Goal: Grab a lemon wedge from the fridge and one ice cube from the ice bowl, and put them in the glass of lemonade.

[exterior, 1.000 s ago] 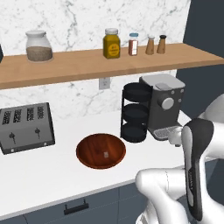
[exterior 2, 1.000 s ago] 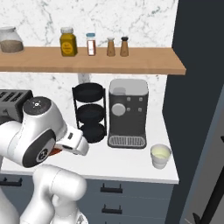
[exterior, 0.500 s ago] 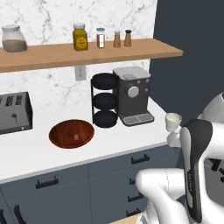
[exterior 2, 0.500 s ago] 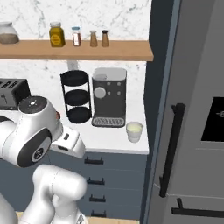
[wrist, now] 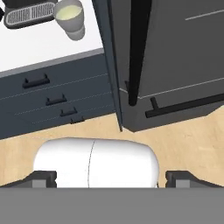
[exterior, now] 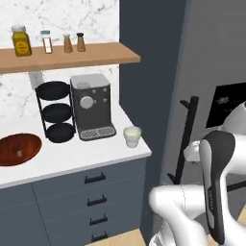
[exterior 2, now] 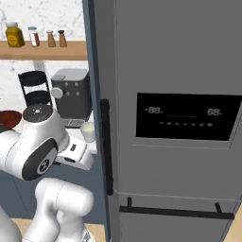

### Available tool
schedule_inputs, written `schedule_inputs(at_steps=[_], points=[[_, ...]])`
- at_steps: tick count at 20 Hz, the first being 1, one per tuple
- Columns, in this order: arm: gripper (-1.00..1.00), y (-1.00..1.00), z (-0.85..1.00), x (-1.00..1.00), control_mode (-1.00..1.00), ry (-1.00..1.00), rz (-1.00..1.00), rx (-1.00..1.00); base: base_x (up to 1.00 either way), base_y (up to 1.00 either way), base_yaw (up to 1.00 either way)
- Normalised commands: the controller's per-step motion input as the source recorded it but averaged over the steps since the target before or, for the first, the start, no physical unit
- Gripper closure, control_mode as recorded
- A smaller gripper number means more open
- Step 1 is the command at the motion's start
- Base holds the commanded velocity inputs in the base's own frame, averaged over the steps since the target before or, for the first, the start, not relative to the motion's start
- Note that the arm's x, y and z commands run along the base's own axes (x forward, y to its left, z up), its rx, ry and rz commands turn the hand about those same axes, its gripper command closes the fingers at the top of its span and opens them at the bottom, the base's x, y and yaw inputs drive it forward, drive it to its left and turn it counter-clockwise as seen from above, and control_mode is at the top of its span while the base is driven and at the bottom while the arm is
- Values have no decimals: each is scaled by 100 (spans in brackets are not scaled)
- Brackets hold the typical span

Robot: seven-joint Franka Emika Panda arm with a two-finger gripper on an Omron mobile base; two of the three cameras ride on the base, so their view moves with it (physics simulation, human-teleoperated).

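The fridge [exterior 2: 179, 71] stands shut, a tall grey front with a black display panel [exterior 2: 184, 123] and a black bar handle [exterior 2: 106, 146]; in the hand view its handle [wrist: 136, 48] runs down the upper middle. The lemon wedge is hidden. The glass of lemonade [exterior: 132, 136] sits at the counter's right end, seen also as the glass [wrist: 70, 16]. The reddish-brown ice bowl [exterior: 19, 149] lies far left with a tiny pale ice cube [exterior: 19, 153] in it. My gripper [wrist: 113, 179] is open, empty, held high over the floor in front of the fridge.
A grey coffee machine [exterior: 91, 105] and a black three-tier rack [exterior: 55, 110] stand behind the glass. A wooden shelf [exterior: 72, 56] holds jars and shakers. Dark blue drawers [wrist: 48, 96] fill the counter front. Wooden floor [wrist: 183, 140] lies before the fridge.
The whole picture has slid: the base has driven to the right, from the counter with toaster and bowl to the shut fridge. The gripper has stayed open.
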Motion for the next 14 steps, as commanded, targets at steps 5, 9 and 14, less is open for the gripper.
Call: schedule_inputs(at_steps=[5,9,14], points=[[-100,0,0,0,100,0,0,0,-58,-74,9],[-100,0,0,0,100,0,0,0,-63,-44,10],[-100,0,0,0,100,0,0,0,-33,-15,6]])
